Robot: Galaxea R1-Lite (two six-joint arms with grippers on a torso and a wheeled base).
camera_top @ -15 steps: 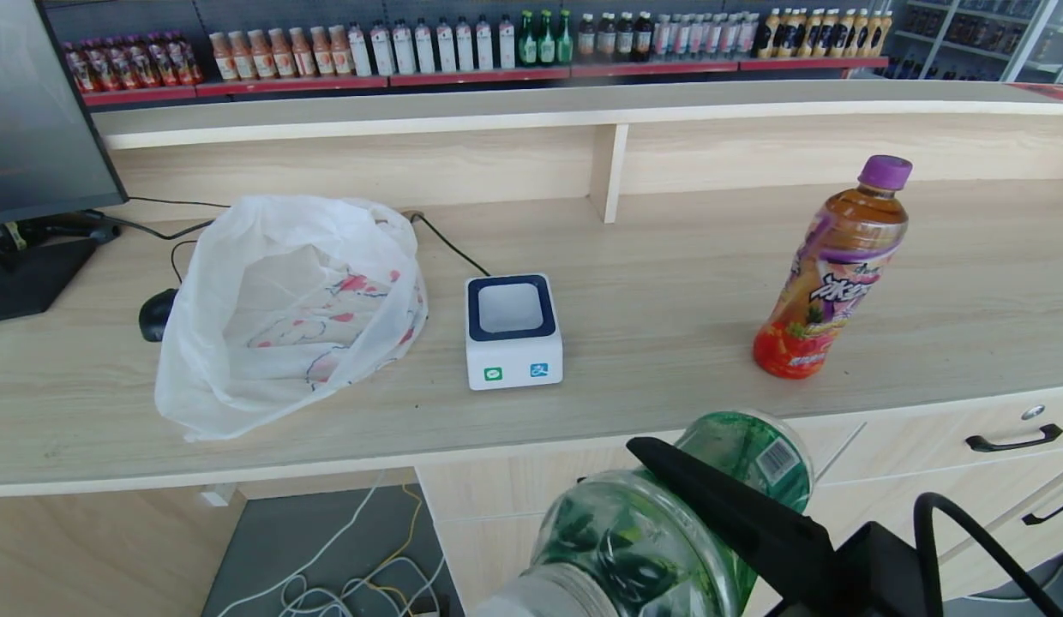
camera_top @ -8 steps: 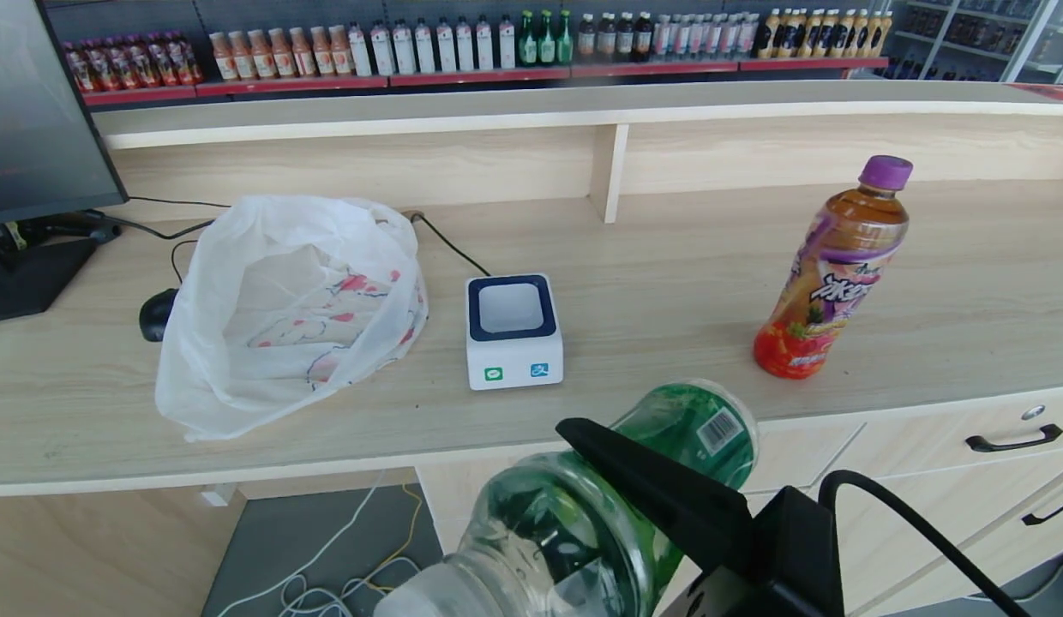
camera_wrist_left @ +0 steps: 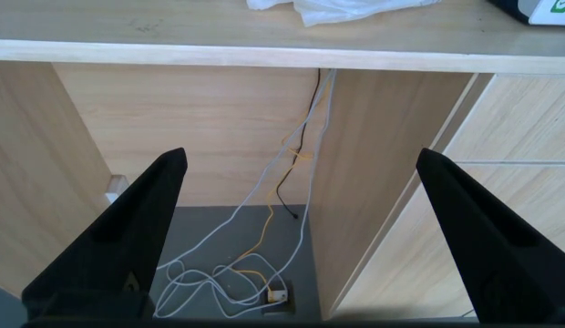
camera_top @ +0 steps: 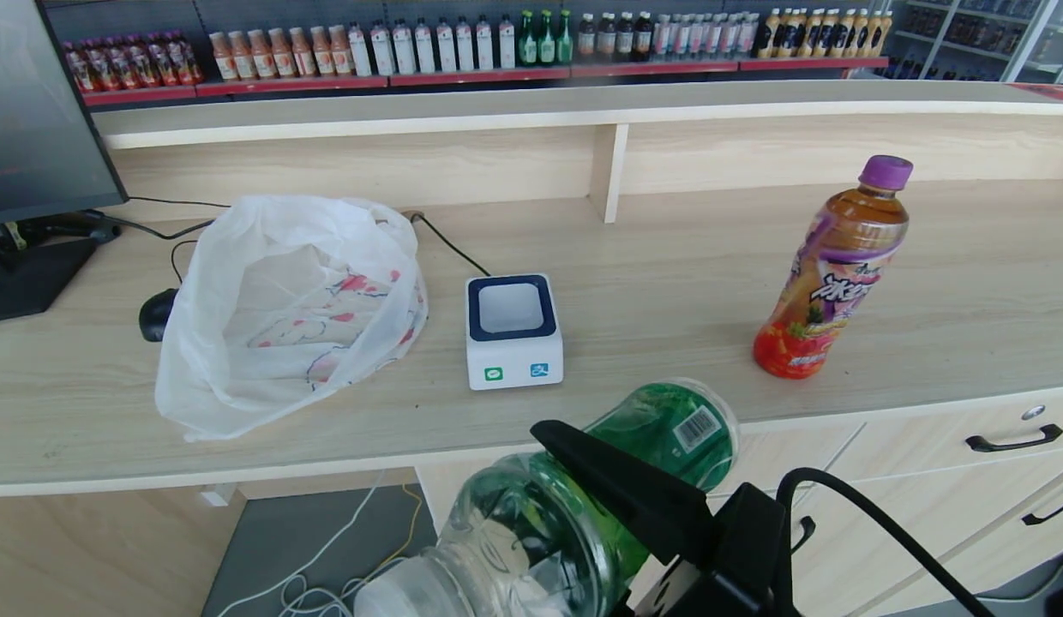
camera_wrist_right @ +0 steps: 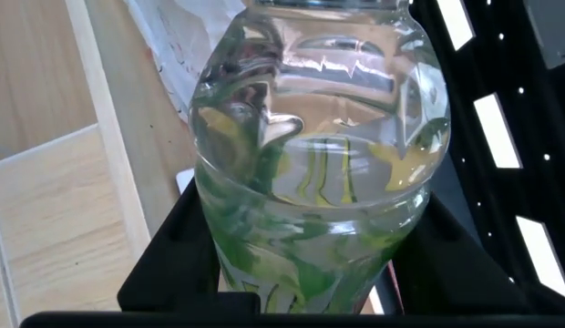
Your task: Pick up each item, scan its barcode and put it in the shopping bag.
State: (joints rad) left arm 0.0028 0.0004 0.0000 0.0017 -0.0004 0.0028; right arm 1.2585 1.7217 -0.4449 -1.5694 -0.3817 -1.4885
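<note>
— While the right gripper (camera_top: 600,497) had its fingers clamped round the green bottle (camera_top: 677,428), where was that bottle relative to the scanner (camera_top: 513,330)?
— Abt 6 o'clock of it, in the air just off the front edge of the counter (camera_top: 669,291). It lay tilted, base end toward the scanner, neck toward the robot. The barcode (camera_top: 697,426) faced up, not at the scanner's window.
— So which step was that?
— Prob. carry-to-scan: item picked, not yet scanned, not yet over the window.
— What did the next move call for?
— Likely pushing the bottle fwd to 12 o'clock till it was above the window, then rolling the wrist so the barcode looked down. Clear plastic seemed slick, so the grip had to hold thru the roll. After that, the shopping bag (camera_top: 283,308) waited at 9 o'clock of the scanner, mouth open.
— And the left gripper (camera_wrist_left: 292,228)?
— It hung below the counter front, fingers (camera_wrist_left: 128,237) spread wide, nothing between them.
— Other items?
— A tea bottle (camera_top: 827,274) stood upright at 3 o'clock of the scanner, well apart, untouched.
</note>
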